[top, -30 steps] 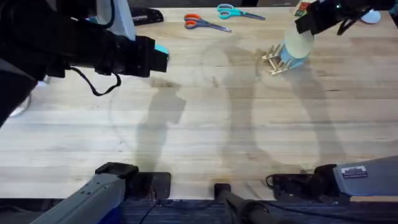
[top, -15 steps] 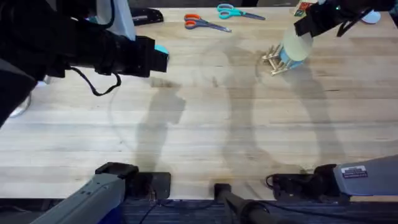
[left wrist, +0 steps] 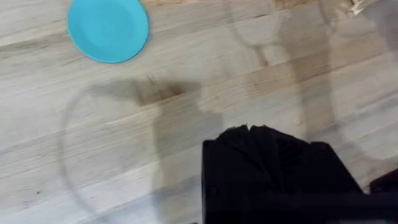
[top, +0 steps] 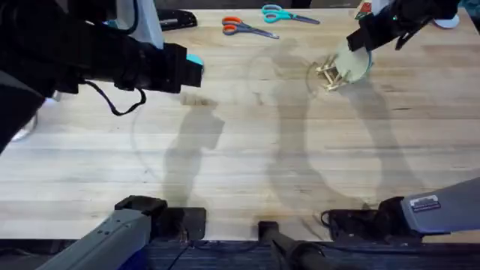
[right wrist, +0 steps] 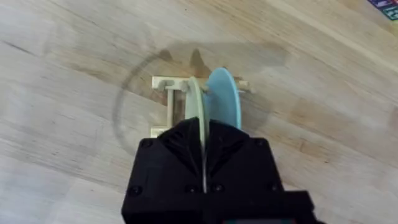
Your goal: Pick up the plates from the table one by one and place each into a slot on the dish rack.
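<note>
The pale yellow plate [top: 354, 64] stands on edge in a slot of the dish rack [top: 328, 75] at the far right of the table [top: 247, 150]. My right gripper [top: 358, 39] is shut on its upper rim. In the right wrist view the pale yellow plate [right wrist: 195, 102] runs edge-on between my right gripper [right wrist: 203, 146] fingers, beside a light blue plate [right wrist: 224, 102] held in the same dish rack [right wrist: 166, 93]. The teal plate [left wrist: 107, 28] lies flat on the table. My left gripper [left wrist: 249, 129] hovers shut and empty a little way from it, and partly covers the teal plate [top: 196, 59] from overhead.
Orange-handled scissors [top: 240, 28] and teal-handled scissors [top: 281, 13] lie along the far edge, left of the rack. A black object [top: 176, 20] sits near the far left. Bare planks stretch across the middle and the near side of the table.
My right gripper has come down and slightly left, seating the pale yellow plate deeper into the rack. The left arm has not moved.
</note>
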`<action>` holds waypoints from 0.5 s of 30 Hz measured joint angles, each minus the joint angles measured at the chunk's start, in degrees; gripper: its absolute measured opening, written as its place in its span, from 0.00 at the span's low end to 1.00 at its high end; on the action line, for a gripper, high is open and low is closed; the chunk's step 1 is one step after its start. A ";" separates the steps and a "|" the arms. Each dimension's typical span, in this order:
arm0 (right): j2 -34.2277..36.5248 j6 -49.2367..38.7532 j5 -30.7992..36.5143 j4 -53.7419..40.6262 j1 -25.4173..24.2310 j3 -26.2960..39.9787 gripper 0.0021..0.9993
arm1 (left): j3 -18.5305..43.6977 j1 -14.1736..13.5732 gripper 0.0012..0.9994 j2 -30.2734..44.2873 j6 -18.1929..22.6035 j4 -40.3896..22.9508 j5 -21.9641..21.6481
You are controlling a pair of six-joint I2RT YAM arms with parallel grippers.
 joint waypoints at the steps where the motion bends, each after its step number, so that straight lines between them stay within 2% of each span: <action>1: 0.00 0.00 0.00 0.00 0.00 0.00 0.03 | 0.00 0.00 0.04 -0.02 0.00 0.00 0.00; 5: 0.00 0.00 0.00 0.01 0.00 0.00 0.03 | 0.00 0.00 0.04 -0.01 0.00 0.01 0.00; 15: 0.00 0.01 -0.02 0.17 0.00 0.00 0.12 | 0.00 0.00 0.04 0.00 0.01 0.01 0.00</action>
